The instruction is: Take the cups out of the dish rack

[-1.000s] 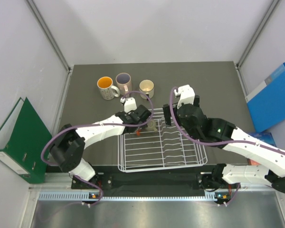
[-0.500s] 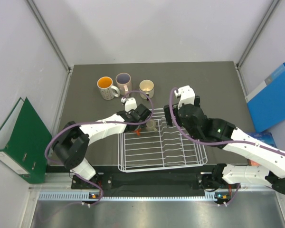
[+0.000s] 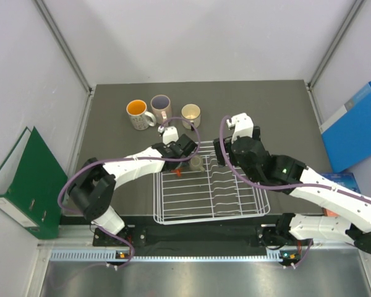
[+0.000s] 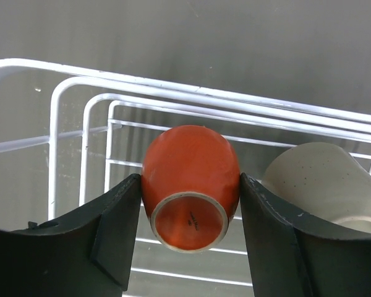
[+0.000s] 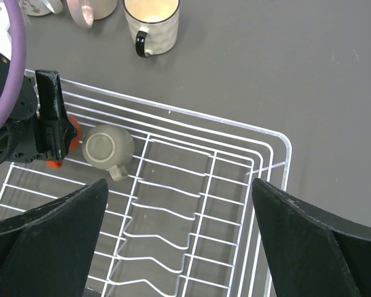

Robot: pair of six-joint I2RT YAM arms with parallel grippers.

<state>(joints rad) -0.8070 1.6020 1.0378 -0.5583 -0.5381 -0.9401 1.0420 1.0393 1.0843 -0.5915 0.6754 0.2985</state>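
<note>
The small red-orange cup lies upside down, base toward the camera, in the far left corner of the white wire dish rack. My left gripper is shut on it, with a pad pressed against each side. The small tan cup stands upside down just to its right, still in the dish rack. My right gripper hangs open above the rack's wavy slots, holding nothing. Three mugs stand on the table beyond the rack: an orange-inside mug, a purple-inside mug and a cream mug.
A green binder leans against the left wall, and a blue folder leans against the right wall. The three mugs stand close to the rack's far left corner. Dark table lies to the right of the mugs.
The left gripper's fingers have drawn in from wide open until they meet the red-orange cup. The right arm has scarcely moved.
</note>
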